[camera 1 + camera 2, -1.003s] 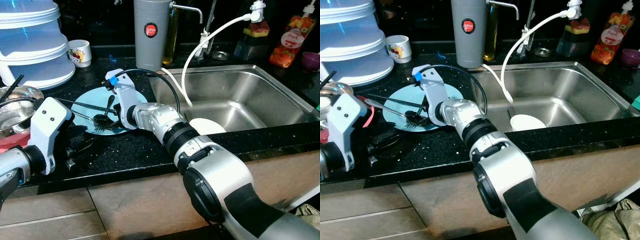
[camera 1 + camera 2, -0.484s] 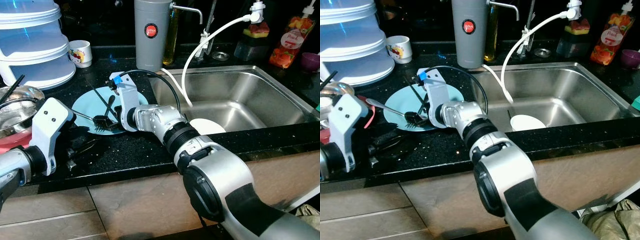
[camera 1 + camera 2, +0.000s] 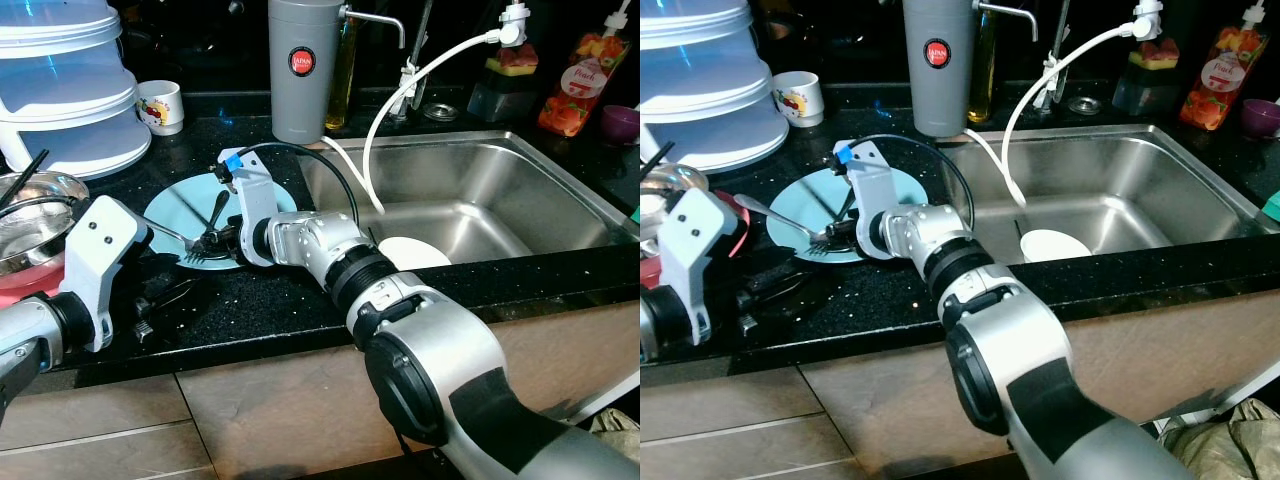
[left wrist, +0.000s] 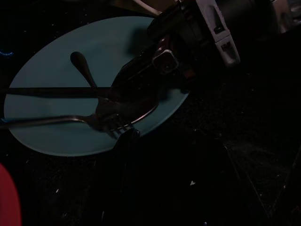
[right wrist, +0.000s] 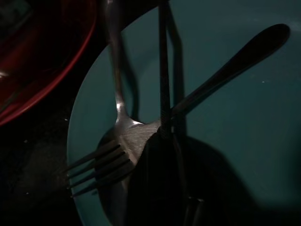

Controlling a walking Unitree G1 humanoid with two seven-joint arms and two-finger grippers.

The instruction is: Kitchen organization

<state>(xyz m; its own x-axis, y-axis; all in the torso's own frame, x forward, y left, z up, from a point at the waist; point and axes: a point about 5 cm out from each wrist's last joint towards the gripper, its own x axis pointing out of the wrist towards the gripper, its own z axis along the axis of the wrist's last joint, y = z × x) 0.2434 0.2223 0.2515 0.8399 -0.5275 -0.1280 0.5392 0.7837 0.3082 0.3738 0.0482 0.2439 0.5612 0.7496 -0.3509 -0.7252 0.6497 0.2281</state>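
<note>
A light blue plate lies on the black counter and holds a fork, a spoon and a dark chopstick. My right gripper reaches across from the sink side. It is low over the plate's near rim, shut on the fork's neck where the chopstick crosses it. The fork's tines jut past the rim just beside the fingers. My left gripper hovers low over the counter in front of the plate, a short gap from it.
The steel sink lies to the right with a white dish in it and a white hose above. A grey canister, a mug, stacked white containers and a metal bowl ring the plate.
The chopstick has swung from lying across the plate to pointing away from me. The right gripper has shifted slightly over the near rim, and the fork and spoon lie nearly as before.
</note>
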